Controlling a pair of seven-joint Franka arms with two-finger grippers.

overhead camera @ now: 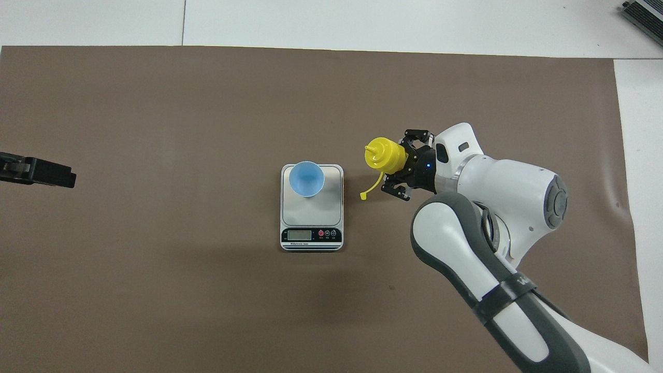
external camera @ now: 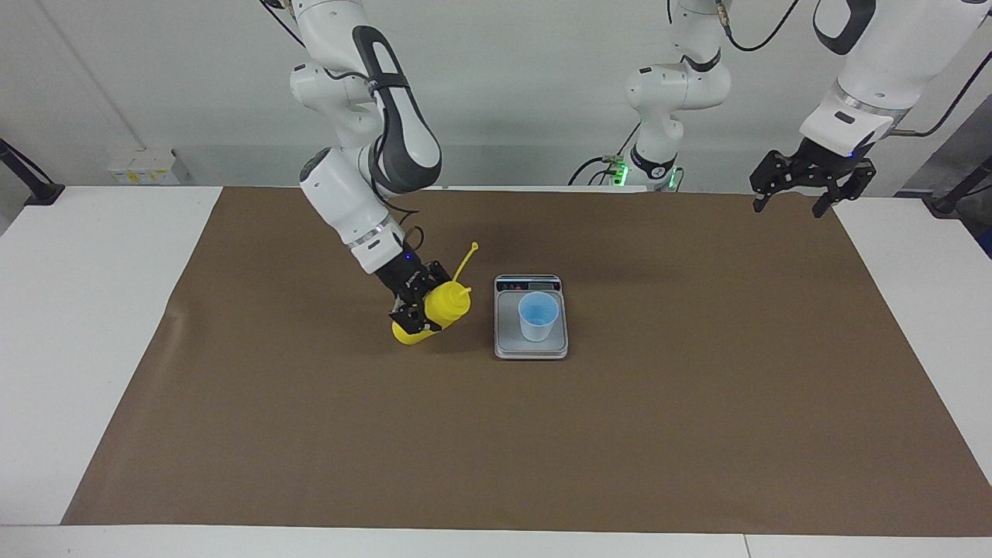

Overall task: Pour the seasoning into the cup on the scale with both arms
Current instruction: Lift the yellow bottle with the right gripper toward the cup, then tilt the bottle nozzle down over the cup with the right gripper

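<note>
The right gripper [external camera: 419, 308] pinches the seasoning [external camera: 435, 311], tilted nozzle-first toward the cup [external camera: 538, 315] on the scale [external camera: 531, 349] at mat centre, ready to pour; the left gripper [external camera: 810, 183], spread, waits.

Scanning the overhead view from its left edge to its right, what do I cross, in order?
Left gripper, waiting open at the edge → cup on the scale → seasoning, tilted nozzle-first toward the cup → right gripper, shut on it.

Bright, even overhead light; soft faint shadows on the brown mat [external camera: 496, 434]; sharp focus.
</note>
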